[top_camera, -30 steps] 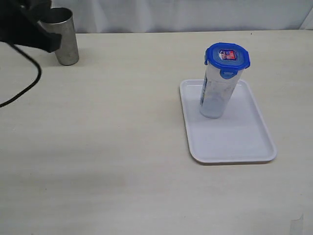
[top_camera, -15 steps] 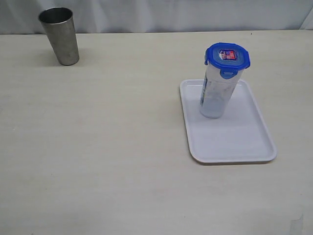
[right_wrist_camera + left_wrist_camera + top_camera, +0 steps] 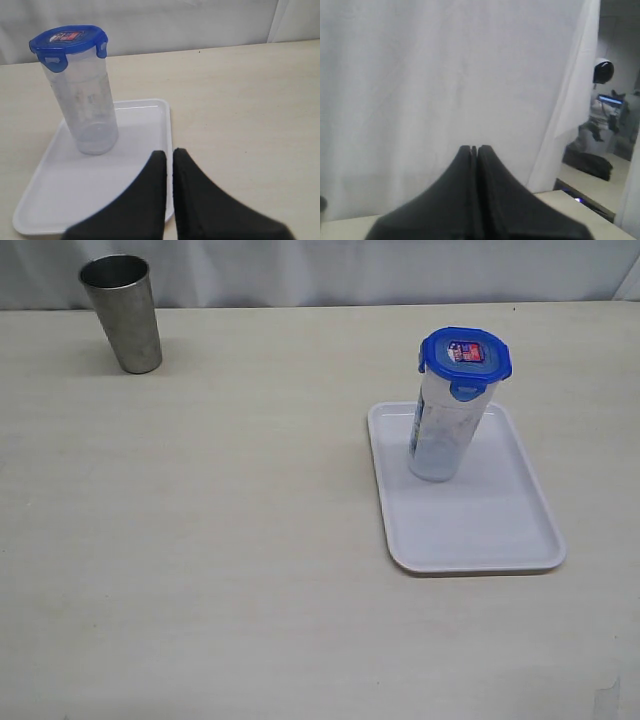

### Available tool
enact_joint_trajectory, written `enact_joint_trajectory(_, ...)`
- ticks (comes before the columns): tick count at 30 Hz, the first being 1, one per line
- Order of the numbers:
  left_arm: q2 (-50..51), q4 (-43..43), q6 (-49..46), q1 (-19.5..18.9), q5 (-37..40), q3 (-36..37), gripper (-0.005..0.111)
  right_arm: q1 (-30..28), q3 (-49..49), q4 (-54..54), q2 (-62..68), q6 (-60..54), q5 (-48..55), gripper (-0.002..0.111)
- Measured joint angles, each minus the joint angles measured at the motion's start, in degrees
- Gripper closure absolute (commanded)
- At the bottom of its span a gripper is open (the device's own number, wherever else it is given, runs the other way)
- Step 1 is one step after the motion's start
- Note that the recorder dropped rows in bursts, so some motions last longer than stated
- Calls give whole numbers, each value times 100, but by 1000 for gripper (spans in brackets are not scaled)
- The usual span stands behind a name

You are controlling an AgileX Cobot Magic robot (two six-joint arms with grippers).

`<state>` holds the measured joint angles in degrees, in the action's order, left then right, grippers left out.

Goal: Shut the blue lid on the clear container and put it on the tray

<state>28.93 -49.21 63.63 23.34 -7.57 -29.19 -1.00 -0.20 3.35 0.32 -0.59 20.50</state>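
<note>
The clear container (image 3: pixel 438 440) is standing upright on the tray (image 3: pixel 480 535), tall, narrow and see-through. The blue lid (image 3: pixel 465 353) is sitting on top with a small sticker at its centre. Its flaps are hanging down the sides, though whether each is snapped is hard to tell, and the printed label is too blurred to read. The white, low-rimmed, round-cornered tray is lying on the pale desk (image 3: pixel 220 540). A tapered steel cup (image 3: pixel 123 312) is standing well apart. The left fingers (image 3: pixel 490 200) are pressing together, empty, facing a white curtain (image 3: pixel 420 75). The right fingers (image 3: pixel 195 200) are likewise closed on nothing, hiding part of the tray's rim.
</note>
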Motion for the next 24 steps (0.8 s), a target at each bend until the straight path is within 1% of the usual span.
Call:
enact_joint_trajectory(1, 0, 883, -866, 0, 83, 14, 107, 0, 0, 0, 0, 0, 0, 104)
enact_joint_trajectory(2, 0, 2325, -2449, 0, 239, 14, 107, 0, 0, 0, 0, 0, 0, 104)
enact_joint_trajectory(3, -4, 3036, -3271, 0, 322, 14, 107, 0, 0, 0, 0, 0, 0, 104)
enact_joint_trajectory(4, -15, 3884, -4299, 0, 406, 26, 107, 0, 0, 0, 0, 0, 0, 104)
enact_joint_trajectory(5, -13, 4879, -5624, 0, 439, 91, 107, 0, 0, 0, 0, 0, 0, 104)
enact_joint_trajectory(6, -40, 5512, -6657, 0, 438, 211, 107, 0, 0, 0, 0, 0, 0, 104)
enact_joint_trajectory(7, -86, 5715, -7328, -30, 398, 342, 107, 0, 0, 0, 0, 0, 0, 104)
enact_joint_trajectory(8, -194, 5784, -7715, -140, 352, 555, 107, 0, 0, 0, 0, 0, 0, 104)
enact_joint_trajectory(9, -312, 5796, -7861, -281, 267, 766, 107, 0, 0, 0, 0, 0, 0, 104)
enact_joint_trajectory(10, -462, 5808, -7886, -543, 217, 986, 107, 0, 0, 0, 0, 0, 0, 104)
enact_joint_trajectory(15, -1248, 5822, -7665, -1627, 163, 1752, 107, 0, 0, 0, 0, 0, 0, 104)
enact_joint_trajectory(18, -1820, 5832, -7577, -2177, 177, 2102, 107, 0, 0, 0, 0, 0, 0, 104)
enact_joint_trajectory(21, -2371, 5832, -7436, -2573, 230, 2388, 107, 0, 0, 0, 0, 0, 0, 104)
enact_joint_trajectory(24, -2783, 5832, -7314, -2773, 244, 2659, 107, 0, 0, 0, 0, 0, 0, 104)
